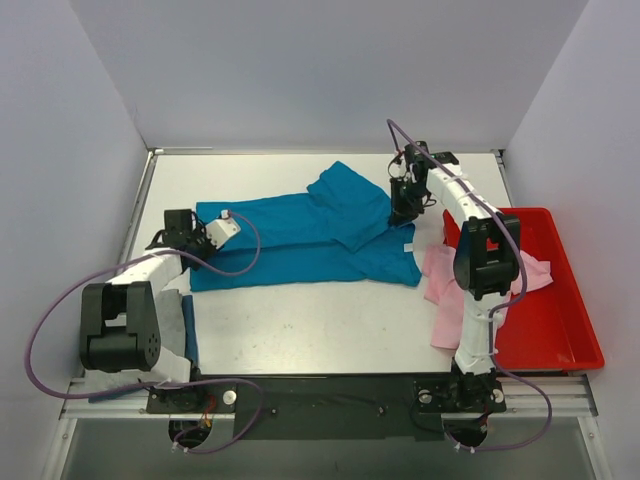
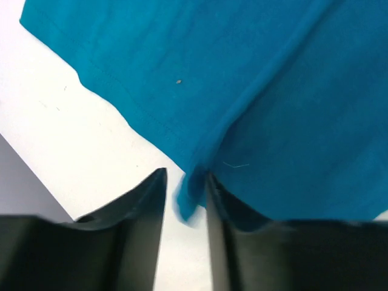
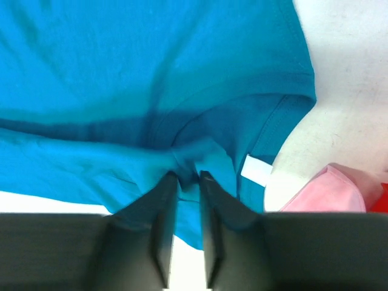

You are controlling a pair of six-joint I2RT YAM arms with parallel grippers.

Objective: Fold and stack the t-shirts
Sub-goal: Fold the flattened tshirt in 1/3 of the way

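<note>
1. The teal-blue soft cloth t-shirt (image 1: 300, 235) lies spread across the middle of the white table (image 1: 320, 330). Its upper part and a sleeve are doubled over toward the far right.
2. The left gripper (image 2: 186, 177) sits at the shirt's left end, by the stitched hem. Its jaws stand slightly apart. A small tab of hem corner lies in the gap with bare table showing beside it, so the cloth looks unpinched.
3. The right gripper (image 3: 188, 177) is clamped on a bunched pleat of the teal shirt, close to the ribbed collar (image 3: 276, 121) and the white neck label (image 3: 257, 171).
4. The pale pink cloth t-shirt (image 1: 445, 300) is crumpled to the right, draped over the rim of the red plastic tray (image 1: 560, 335) and partly onto the table. A light grey cloth (image 1: 173, 330), probably the third tee, lies under the left arm at the near-left edge.
5. The teal shirt should handle as light and limp. It will likely sag wherever it is unsupported, and a single pinch will pull the cloth into a ridge. It is not fragile, but doubled layers can slide apart, so a grip ought to catch every layer.
6. The best holds are probably the stitched edges, meaning the hem corners, shoulder seams and collar band. Taking two matching points at once should keep the fold line taut.
</note>
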